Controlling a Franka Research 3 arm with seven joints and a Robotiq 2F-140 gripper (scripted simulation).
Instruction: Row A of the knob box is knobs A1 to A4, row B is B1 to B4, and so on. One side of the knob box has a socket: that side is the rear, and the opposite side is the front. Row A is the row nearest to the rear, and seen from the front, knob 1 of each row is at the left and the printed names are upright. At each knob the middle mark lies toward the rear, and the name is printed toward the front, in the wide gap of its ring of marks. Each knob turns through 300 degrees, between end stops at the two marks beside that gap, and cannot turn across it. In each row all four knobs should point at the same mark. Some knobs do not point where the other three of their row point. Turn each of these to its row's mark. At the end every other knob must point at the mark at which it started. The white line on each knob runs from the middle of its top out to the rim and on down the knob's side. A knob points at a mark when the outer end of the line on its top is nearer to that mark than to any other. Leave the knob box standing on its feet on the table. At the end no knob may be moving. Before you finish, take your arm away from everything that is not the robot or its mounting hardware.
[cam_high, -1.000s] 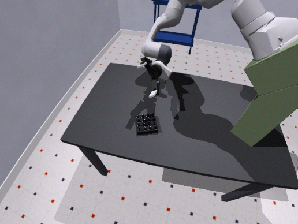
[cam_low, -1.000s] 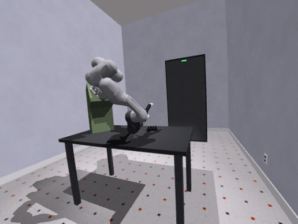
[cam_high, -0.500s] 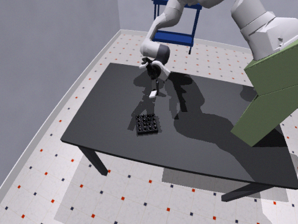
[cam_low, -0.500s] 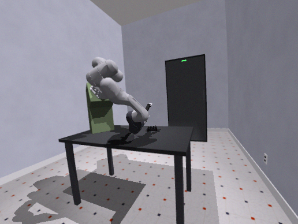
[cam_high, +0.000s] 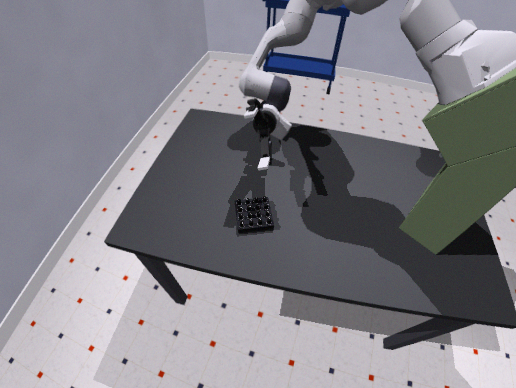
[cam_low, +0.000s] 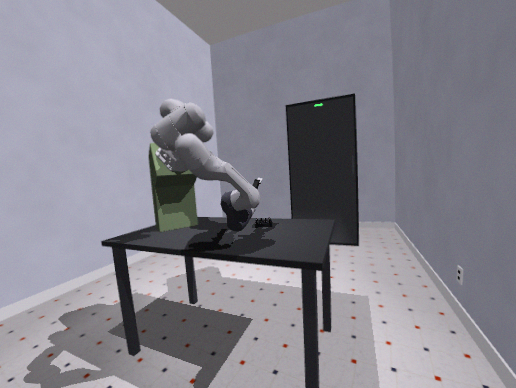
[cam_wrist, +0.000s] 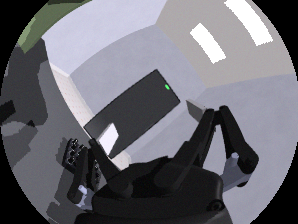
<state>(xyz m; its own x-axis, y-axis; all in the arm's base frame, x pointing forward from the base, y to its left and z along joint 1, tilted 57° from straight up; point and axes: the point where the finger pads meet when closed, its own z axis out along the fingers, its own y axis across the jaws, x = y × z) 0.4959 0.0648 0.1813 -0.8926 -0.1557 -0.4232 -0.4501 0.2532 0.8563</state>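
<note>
Knob box (cam_high: 254, 215) (cam_low: 263, 222) is seen on the dark table (cam_high: 200, 175) (cam_low: 225, 250) (cam_wrist: 37, 170), standing upright, well inside the edges. Four rows of four small black knobs (cam_high: 255, 211) are carried on its top. White lines, ring marks and printed names are too small to be read, so knob settings cannot be told; the socket side cannot be made out either.

Gripper (cam_high: 264, 137) (cam_wrist: 150, 118) is fully open, nothing held. In the wrist view its fingers are spread wide, with a pale pad on each tip; the knob box is seen past one finger, low at the left. In the top view the gripper is seen near the knob box, apart from it, on the side toward the blue cart (cam_high: 300, 65). No knob is touched. The gripper is tilted, not pointed straight down: the door (cam_low: 324, 170) (cam_wrist: 132, 112) and ceiling lights (cam_wrist: 207, 42) are caught in the wrist view.

The arm (cam_high: 292, 27) (cam_low: 200, 155) is mounted on a green stand (cam_high: 470, 150) (cam_low: 176, 202) at the table and is reached out over the tabletop, bent low at the wrist. Broad shadows are cast across the table by arm and stand. Part of the gripper is hidden behind the wrist in the exterior view.

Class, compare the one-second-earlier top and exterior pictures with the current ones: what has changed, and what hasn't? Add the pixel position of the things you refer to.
The arm's dark wrist section (cam_high: 280, 93) (cam_low: 236, 211) has shifted slightly left in the top view and slightly right in the exterior view. The gripper (cam_high: 258, 134) (cam_low: 258, 182) (cam_wrist: 150, 118) has taken hold of nothing. The knob box (cam_high: 254, 215) (cam_low: 263, 222) (cam_wrist: 75, 154) stayed in place.
</note>
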